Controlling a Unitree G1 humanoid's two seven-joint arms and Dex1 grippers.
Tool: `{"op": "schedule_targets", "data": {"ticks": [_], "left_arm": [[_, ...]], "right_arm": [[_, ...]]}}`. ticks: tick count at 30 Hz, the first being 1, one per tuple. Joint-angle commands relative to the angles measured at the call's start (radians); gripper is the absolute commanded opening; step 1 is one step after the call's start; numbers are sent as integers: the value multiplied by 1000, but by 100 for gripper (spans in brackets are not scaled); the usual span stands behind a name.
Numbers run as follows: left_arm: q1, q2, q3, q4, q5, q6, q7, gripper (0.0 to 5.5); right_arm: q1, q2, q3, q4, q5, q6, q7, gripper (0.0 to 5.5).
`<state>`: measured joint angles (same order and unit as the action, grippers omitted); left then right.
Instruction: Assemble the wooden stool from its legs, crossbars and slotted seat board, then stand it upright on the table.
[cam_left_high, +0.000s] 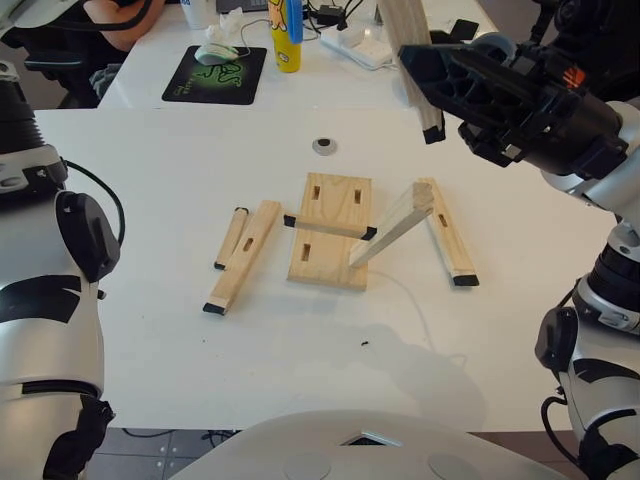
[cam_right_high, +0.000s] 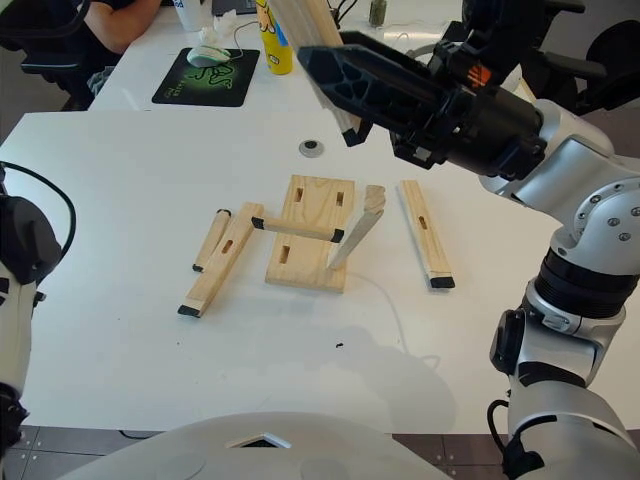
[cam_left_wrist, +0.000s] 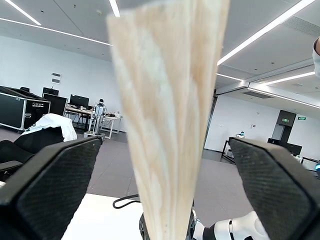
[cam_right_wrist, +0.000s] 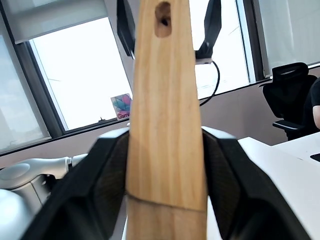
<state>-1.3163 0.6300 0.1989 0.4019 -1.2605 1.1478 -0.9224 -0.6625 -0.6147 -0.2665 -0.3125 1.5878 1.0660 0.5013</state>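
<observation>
Closest to a lens is the stool leg (cam_right_wrist: 164, 90) in the right gripper (cam_right_wrist: 165, 134), whose two black fingers press flat on its opposite faces, partly closed on the wood. Seen from the head, that arm holds the leg high over the far side of the table (cam_left_high: 150, 330), well above the other parts. From that height its black-capped end could be swung down toward a slot without sweeping anything aside. The left gripper (cam_left_wrist: 166, 142) is spread wide, with a pale wooden piece (cam_left_wrist: 170, 90) standing between its pads and touching neither where visible; what carries that piece cannot be made out. On the table the seat board (cam_left_high: 335, 262) lies flat with its slots up, ready to receive legs. A crossbar (cam_left_high: 330, 227) lies across it, and a second leg (cam_left_high: 392, 225) rises at a slant from its right edge. A third leg (cam_left_high: 450, 240) lies just right of that. A fourth leg (cam_left_high: 243, 255) and a short crossbar (cam_left_high: 231, 237) lie side by side to the left, spread out for picking.
</observation>
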Motion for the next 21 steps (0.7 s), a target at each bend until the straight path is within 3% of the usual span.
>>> {"op": "schedule_targets", "data": {"ticks": [1,11,21], "left_arm": [[-56,-1,-1,26,37,45,-53,471],[-64,31,-80,49,201,61,-219,471],[-68,73,-124,72,325,64,-367,335]], "right_arm": [[8,-44,5,11,30,19,42,211],[18,-130,21,25,-50,35,161,211],[16,-141,27,48,-111,33,219,211]]}}
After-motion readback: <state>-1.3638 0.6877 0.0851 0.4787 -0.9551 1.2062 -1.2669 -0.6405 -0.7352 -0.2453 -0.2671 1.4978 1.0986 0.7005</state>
